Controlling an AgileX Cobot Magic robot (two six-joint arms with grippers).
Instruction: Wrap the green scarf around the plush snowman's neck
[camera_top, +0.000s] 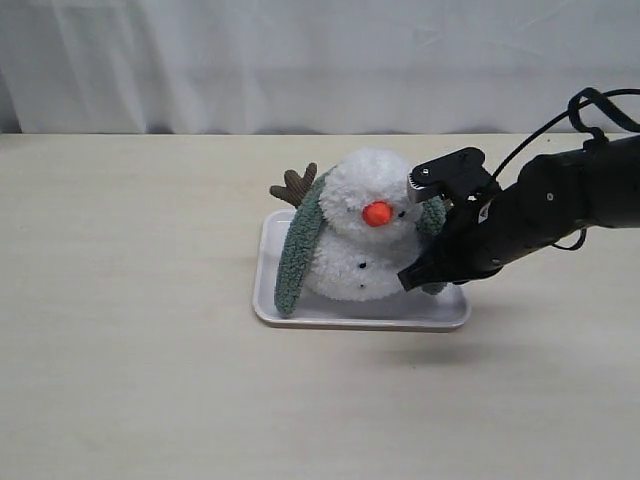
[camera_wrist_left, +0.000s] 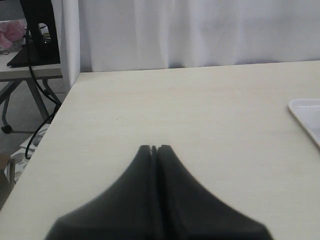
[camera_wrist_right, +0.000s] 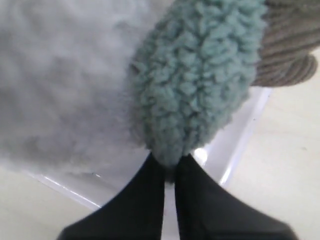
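While the right claw (camera_wrist_right: 170, 167) is closed narrowly on the tip of the green scarf (camera_wrist_right: 197, 75), which hangs just ahead of it against the plush snowman (camera_top: 360, 270), wrapping appears under way; next, that end likely needs drawing across the neck (camera_top: 342, 232).

Table (camera_top: 140, 380): pale beige top with faint wood grain, matte, spanning the exterior view and ending at a white curtain (camera_top: 300, 60) behind. Directly on it, one item: tray (camera_top: 262, 292), white, shallow, rectangular with rounded corners, lying flat just right of centre, long side to the front. The tray carries the snowman (camera_top: 355, 265), upright, with the scarf (camera_top: 297, 255) hanging down to the tray on the left.
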